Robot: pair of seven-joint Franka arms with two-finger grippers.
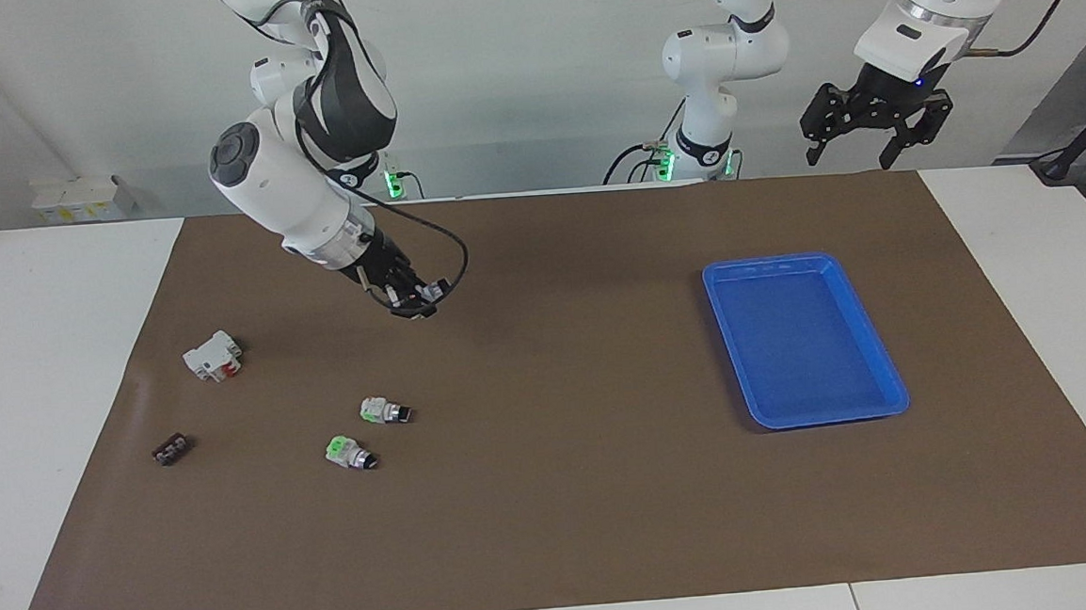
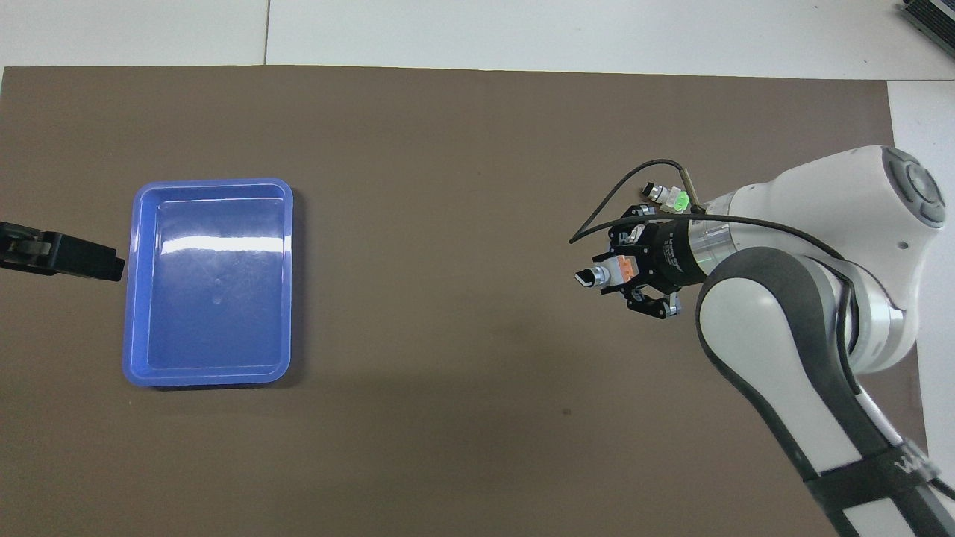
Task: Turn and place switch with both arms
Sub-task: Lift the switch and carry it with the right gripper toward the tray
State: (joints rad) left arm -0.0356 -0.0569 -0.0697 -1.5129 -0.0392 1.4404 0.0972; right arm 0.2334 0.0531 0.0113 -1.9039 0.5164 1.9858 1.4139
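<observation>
My right gripper [image 1: 411,299] hangs tilted over the brown mat, shut on the switch [image 2: 613,271]. The switch's orange block sits between the fingers and its black knob [image 2: 586,277] points toward the blue tray. In the facing view the switch [image 1: 408,297] is clear of the mat. My left gripper [image 1: 853,156] waits open and empty in the air by the mat's corner at the left arm's end; in the overhead view the left gripper [image 2: 74,257] shows only as a dark tip beside the tray.
A blue tray [image 1: 800,261] lies toward the left arm's end. On the mat near the right arm's end lie a green-block switch [image 1: 349,452], a white-and-silver switch [image 1: 384,411], a white block with red [image 1: 213,355] and a small black part [image 1: 170,449].
</observation>
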